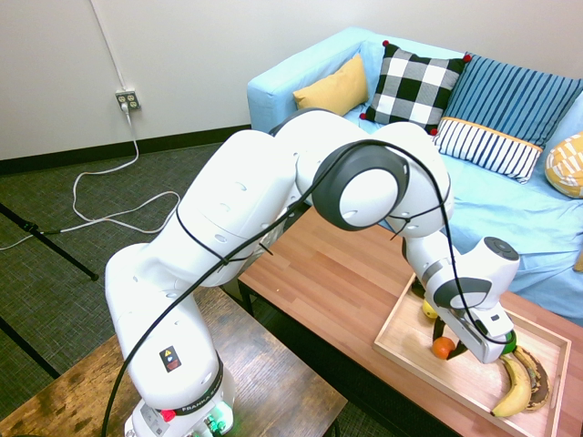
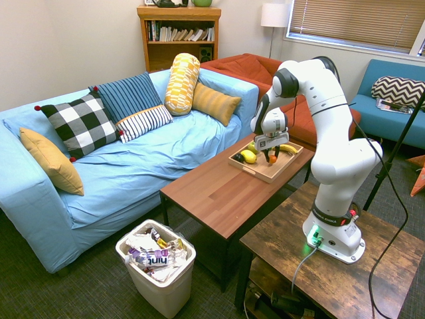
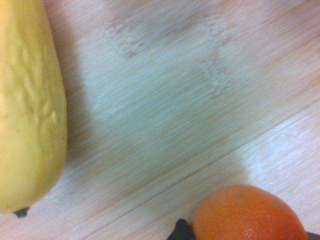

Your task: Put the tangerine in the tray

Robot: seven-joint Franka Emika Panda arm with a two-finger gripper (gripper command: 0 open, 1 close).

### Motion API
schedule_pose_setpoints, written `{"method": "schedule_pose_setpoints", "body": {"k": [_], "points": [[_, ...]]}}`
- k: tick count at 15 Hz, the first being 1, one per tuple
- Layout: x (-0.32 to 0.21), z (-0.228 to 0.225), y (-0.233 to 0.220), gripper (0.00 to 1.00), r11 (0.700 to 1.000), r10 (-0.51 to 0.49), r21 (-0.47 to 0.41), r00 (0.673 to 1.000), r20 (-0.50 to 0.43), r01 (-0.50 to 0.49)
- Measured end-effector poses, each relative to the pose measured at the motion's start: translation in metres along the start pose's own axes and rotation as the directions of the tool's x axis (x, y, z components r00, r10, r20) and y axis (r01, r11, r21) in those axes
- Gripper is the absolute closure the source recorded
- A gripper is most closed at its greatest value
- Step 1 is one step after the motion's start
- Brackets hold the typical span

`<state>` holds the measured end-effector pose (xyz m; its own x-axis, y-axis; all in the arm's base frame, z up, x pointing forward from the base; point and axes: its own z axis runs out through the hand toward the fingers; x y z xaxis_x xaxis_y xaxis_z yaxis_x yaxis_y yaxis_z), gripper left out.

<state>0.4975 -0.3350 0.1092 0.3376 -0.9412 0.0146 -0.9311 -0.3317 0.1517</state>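
Tangerine point(image 1: 443, 347) in the pincer point(image 1: 448, 345), low over the tray point(image 1: 407, 357)
Your pincer is clamped on the fruit, inside the rim and beside the banana point(image 1: 514, 387). Lower gently until you judge the wood bears it, part the fingers evenly, then lift straight up so it doesn't roll.

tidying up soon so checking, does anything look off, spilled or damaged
The banana's skin is puckered along one side, which looks odd, perhaps from age. The bin is filled with wrappers up to about its rim, so it may overflow soon. I see nothing spilled.
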Motion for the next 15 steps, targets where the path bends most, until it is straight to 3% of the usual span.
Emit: {"method": "schedule_pose_setpoints", "body": {"k": [10, 15], "points": [[-0.004, 0.002, -0.004, 0.00, 1.000, -0.012, -0.003, 1.000, 0.001, 0.012], [0.008, -0.030, -0.001, 0.00, 1.000, 0.007, 0.031, 0.999, -0.033, -0.006]]}}
